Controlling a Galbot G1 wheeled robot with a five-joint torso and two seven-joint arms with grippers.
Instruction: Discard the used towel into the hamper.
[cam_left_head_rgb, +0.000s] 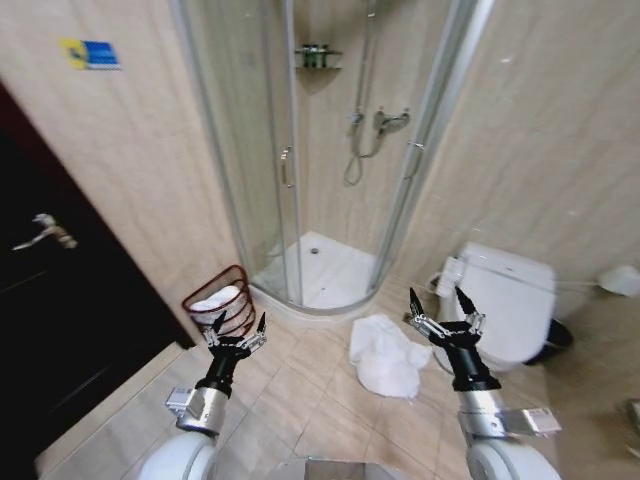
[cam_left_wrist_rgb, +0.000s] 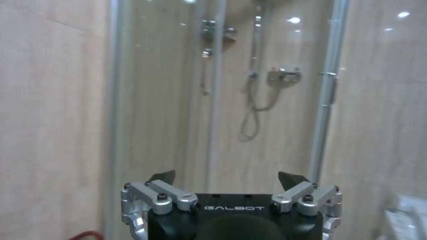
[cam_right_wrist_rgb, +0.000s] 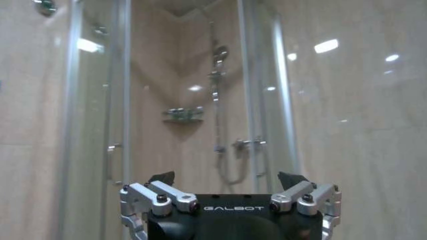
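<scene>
A crumpled white towel lies on the tiled floor in front of the shower cabin, between my two arms. The hamper, a small reddish-brown slatted basket with white cloth inside, stands against the wall left of the shower; a sliver of its rim appears in the left wrist view. My left gripper is raised and open, just in front of the hamper. My right gripper is raised and open, right of the towel. Both wrist views show open fingers with nothing held.
A glass shower cabin fills the corner ahead, with a white tray. A white toilet stands to the right, close behind my right gripper. A dark door with a handle is on the left wall. Tiled floor lies open in front.
</scene>
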